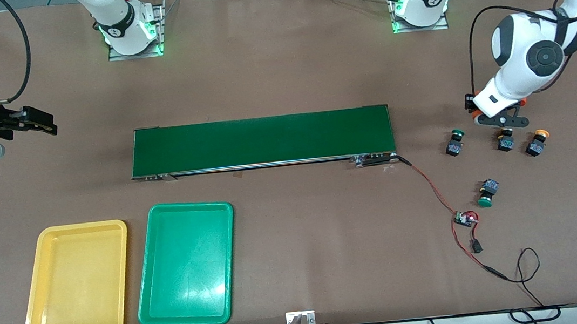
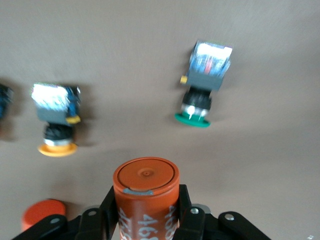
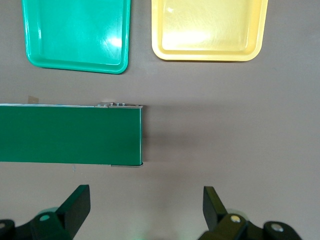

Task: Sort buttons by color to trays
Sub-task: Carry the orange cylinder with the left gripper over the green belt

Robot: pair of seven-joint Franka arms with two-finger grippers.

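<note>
While all four buttons lie on the worktop at the left arm's end, two green-capped (image 1: 455, 143) (image 1: 487, 193) and two yellow-capped (image 1: 506, 141) (image 1: 536, 143), my left end effector (image 1: 501, 120) sits low beside them, clamped on an orange cylinder (image 2: 146, 180) (printed digits, no button). The yellow tray (image 1: 69, 228) and green tray (image 1: 190, 204) hold nothing. My right end effector (image 1: 42, 123) waits, fingers wide apart. Sorting: none done.

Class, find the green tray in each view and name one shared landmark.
Front view: green tray beside the yellow tray, nearer the camera than the belt.
Right wrist view: green tray beside the yellow tray, apart from the belt's end.
Left wrist view: not in it.
Shared landmark: the belt, in front and right wrist views.
</note>
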